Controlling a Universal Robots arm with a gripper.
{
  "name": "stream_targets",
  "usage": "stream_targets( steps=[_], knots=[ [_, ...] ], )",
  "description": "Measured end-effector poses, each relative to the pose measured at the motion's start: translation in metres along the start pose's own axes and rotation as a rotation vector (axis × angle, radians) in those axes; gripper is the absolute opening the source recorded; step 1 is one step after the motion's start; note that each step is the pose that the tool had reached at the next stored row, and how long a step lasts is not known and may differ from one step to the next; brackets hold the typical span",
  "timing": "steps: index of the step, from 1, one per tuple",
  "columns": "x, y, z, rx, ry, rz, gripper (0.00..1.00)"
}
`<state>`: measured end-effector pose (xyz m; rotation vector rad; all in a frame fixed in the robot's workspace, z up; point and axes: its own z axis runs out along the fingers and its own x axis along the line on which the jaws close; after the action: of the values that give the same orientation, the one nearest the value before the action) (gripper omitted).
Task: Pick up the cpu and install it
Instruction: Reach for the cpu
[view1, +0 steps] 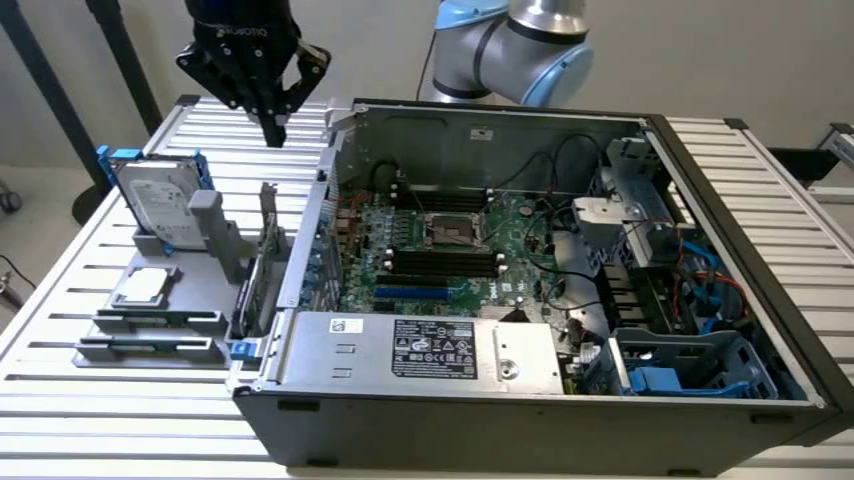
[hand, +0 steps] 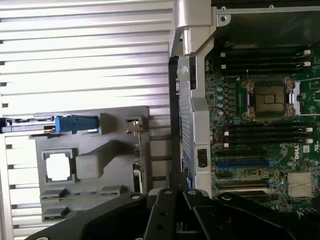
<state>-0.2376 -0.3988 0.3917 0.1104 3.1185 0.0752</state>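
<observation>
Now, cpu (view1: 144, 287) flat in a pocket of the grey holder (view1: 220, 245), at the exterior view's left of the open computer case (view1: 534, 420), just nearer than the hard drive (view1: 158, 200). Farther back, high above the table (view1: 60, 295), gripper (view1: 276, 130) closed tight, holding nothing, well apart from cpu.
</observation>
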Motion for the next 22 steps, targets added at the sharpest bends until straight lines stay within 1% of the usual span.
stream_targets(
  steps=[11, 22],
  knots=[
    [0.050, -0.0036, -0.0003, 0.0002, 0.0042, 0.000, 0.11],
    [0.100, -0.0072, 0.0009, 0.0008, 0.0129, 0.001, 0.11]
  ],
)
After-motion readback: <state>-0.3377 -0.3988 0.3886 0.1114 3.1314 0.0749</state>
